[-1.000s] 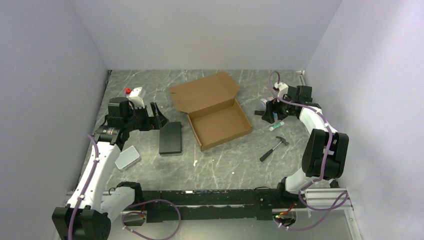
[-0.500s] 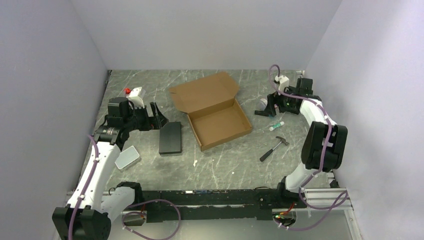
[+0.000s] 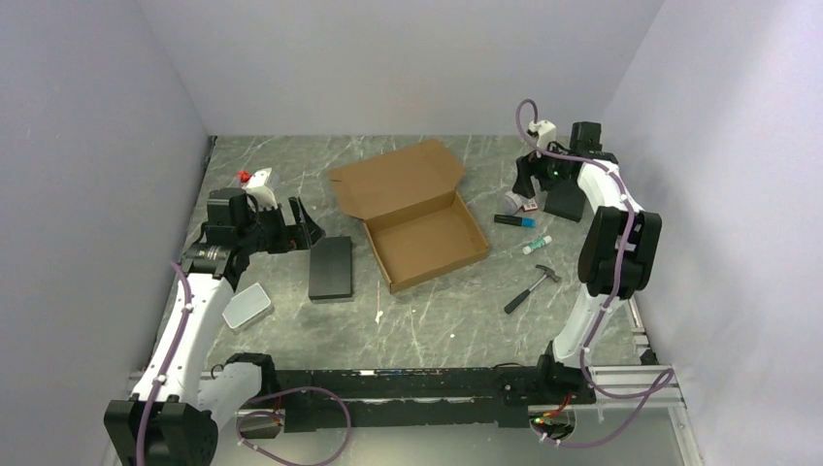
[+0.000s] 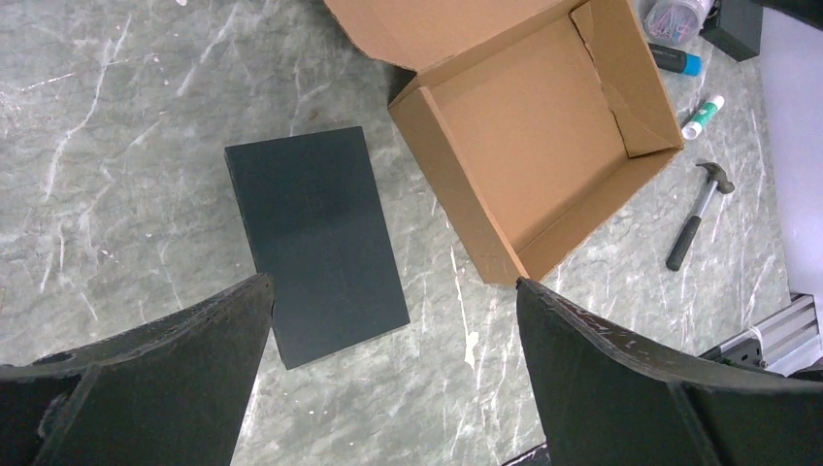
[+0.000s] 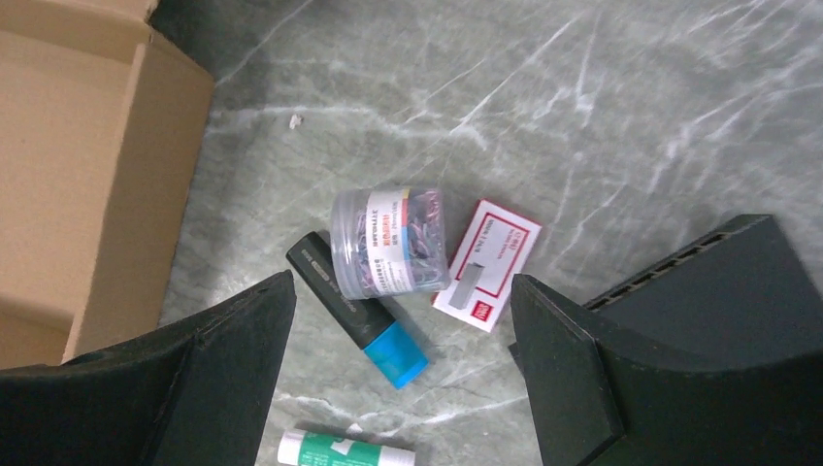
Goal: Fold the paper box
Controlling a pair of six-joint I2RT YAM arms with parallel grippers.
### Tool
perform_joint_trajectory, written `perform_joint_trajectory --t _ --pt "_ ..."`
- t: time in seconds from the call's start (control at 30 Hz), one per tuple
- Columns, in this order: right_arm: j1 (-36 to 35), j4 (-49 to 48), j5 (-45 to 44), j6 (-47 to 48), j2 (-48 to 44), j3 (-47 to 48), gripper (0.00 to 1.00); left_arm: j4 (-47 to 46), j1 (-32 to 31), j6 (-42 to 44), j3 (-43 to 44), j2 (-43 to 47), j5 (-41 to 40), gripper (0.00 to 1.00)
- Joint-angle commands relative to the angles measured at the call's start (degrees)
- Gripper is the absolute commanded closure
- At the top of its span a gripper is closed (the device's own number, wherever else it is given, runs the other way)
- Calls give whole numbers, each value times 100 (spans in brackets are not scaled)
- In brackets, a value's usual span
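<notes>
Brown corrugated cardboard paper box [image 3: 427, 238]: walls up, lid flat open, closing's left; left gripper [image 4: 390, 283] and right gripper [image 5: 403, 282] gape wide, empty.

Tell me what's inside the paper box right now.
Nothing: the paper box tray shows only its bare cardboard floor, with a tucked flap against one end wall. Its lid lies open. Anything behind that flap or under the tray is covered.

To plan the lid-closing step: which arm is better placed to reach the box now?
Probably left: the left gripper, open, looks straight at the paper box; the right gripper, open, hangs over the clip jar.
</notes>
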State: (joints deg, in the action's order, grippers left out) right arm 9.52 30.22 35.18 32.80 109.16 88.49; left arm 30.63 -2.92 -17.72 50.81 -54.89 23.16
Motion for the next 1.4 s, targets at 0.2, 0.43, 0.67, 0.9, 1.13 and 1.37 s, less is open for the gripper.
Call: perform_joint_trajectory --t 0.2,0.43,0.67,0.9,1.13,1.37 --pt "-91 199 -212 35 420 178 12 -312 260 -83 -62 -106 410 0" --pt "-104 151 -322 -31 589 211 4 -362 274 -121 -80 -142 528 0" --pt "-160 83 -365 -131 716 260 0 -375 274 -132 -88 -140 565 0" --pt "-229 43 -483 -167 856 328 0 -389 274 -147 -100 -145 596 0" --pt "-281 37 -496 -211 954 396 0 -406 429 -153 -106 -159 626 1" --pt "-310 -8 -543 -256 1046 424 0 -416 433 -163 -115 -162 637 0"
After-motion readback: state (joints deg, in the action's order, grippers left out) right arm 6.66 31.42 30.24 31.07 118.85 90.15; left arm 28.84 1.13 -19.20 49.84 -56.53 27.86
